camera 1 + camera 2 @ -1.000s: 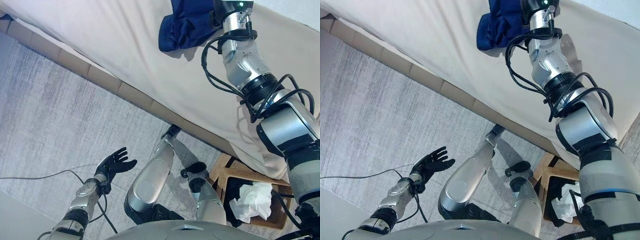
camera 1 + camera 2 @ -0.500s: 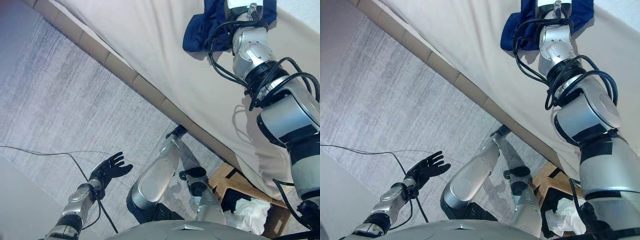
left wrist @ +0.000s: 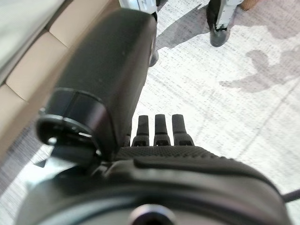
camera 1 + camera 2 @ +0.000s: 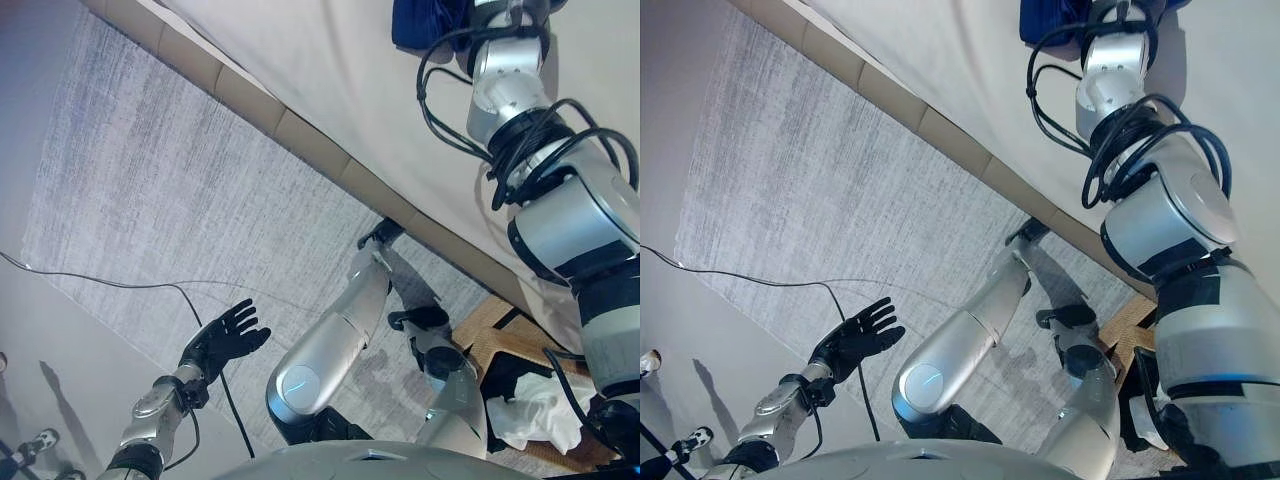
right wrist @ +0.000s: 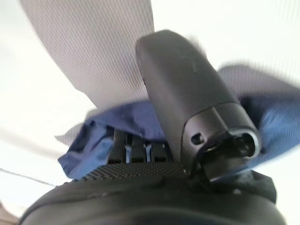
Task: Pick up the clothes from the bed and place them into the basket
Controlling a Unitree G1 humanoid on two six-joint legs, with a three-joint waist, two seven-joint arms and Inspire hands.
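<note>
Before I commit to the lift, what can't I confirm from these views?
- Right hand grip: in its wrist view the fingers run into the blue garment, tips hidden; the eye views cut it off at the top edge.
- Blue garment's extent: cropped at the top edge.
- Basket: partly behind the right arm, cut by the frame; white and black cloth shows inside.

A matt, finely ribbed grey carpet (image 4: 150, 190) is seen at the left of the frame, and smooth matt beige cloth covers the bed (image 4: 330, 60). Soft, creased dark blue cloth (image 5: 101, 133) is shown beyond matt black plastic fingers (image 5: 133, 145), and a basket (image 4: 500, 330) of light wood holds crumpled white cloth (image 4: 535, 410).
</note>
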